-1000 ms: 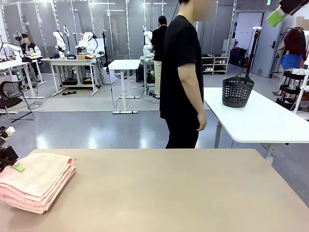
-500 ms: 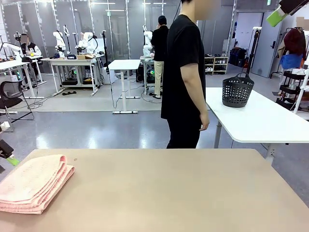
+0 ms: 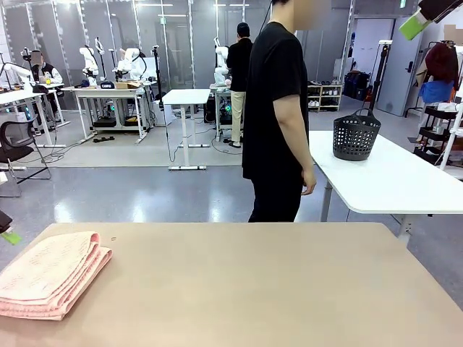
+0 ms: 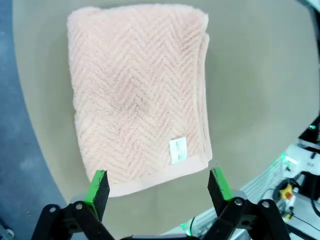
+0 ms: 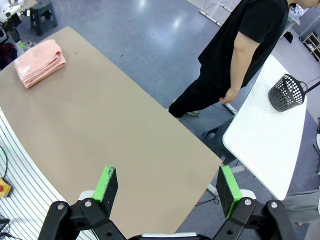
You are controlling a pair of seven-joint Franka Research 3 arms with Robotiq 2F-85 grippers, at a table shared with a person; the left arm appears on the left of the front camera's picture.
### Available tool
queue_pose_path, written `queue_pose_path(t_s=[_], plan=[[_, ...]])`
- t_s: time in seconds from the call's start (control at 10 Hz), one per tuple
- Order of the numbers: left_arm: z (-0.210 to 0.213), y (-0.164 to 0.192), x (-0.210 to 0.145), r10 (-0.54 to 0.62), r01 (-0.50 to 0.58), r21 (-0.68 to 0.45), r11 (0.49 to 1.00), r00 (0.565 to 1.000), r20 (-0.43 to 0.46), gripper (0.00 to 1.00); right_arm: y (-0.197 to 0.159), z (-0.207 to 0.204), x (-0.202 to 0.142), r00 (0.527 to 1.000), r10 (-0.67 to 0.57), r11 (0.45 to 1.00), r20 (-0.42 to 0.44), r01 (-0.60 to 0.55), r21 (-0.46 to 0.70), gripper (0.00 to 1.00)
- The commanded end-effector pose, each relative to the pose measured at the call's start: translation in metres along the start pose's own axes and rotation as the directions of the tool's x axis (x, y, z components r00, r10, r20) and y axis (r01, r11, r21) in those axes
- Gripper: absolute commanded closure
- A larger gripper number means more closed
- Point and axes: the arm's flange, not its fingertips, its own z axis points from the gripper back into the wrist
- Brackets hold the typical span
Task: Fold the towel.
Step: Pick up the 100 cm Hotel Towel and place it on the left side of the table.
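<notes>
Front view first: folded towel (image 3: 49,273) sitting at the near left corner of the tan table (image 3: 253,289), stacked in a few layers, rounded fold facing the middle of the table. Just a green pad and a bit of black from the left gripper (image 3: 7,230) poking in at the left edge, up and off the towel, not touching it; can't tell the jaw spread from here. Green fingertip of the right gripper (image 3: 423,18) way up in the top right corner, nowhere near the table. Person (image 3: 278,116) in a black tee standing at the far side, side-on, arm hanging down. White table (image 3: 391,181) off to the right with a dark basket (image 3: 356,136) on it. Left wrist view next: looking straight down on the towel (image 4: 137,92), herringbone weave, plain band along the near edge, small white label (image 4: 177,150) near one corner, layered edges showing along one side. Left gripper (image 4: 157,185) spread wide above it, holding nothing, green pads (image 4: 98,186) either side of the near edge. Right wrist view last: right gripper (image 5: 167,187) also spread wide and empty, high over the table (image 5: 115,130), towel (image 5: 40,62) small at the far corner, well away. Person (image 5: 240,55) beside the white table (image 5: 265,145), basket (image 5: 287,93) on top.
</notes>
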Motion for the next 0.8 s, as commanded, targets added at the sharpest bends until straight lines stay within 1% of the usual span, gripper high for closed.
queue_pose_path(t_s=[0.0, 0.7], plan=[[-0.0081, 0.0177, 0.0122, 0.029, -0.030, -0.016, 0.999, 0.999, -0.018, 0.00, 0.0010, 0.0001, -0.0004, 1.000, -0.013, 1.000, -0.003, 0.013, -0.008, 0.00], [-0.0081, 0.0177, 0.0122, 0.029, -0.030, -0.016, 0.999, 0.999, -0.018, 0.00, 0.0010, 0.0001, -0.0004, 1.000, -0.013, 1.000, -0.003, 0.013, -0.008, 0.00]])
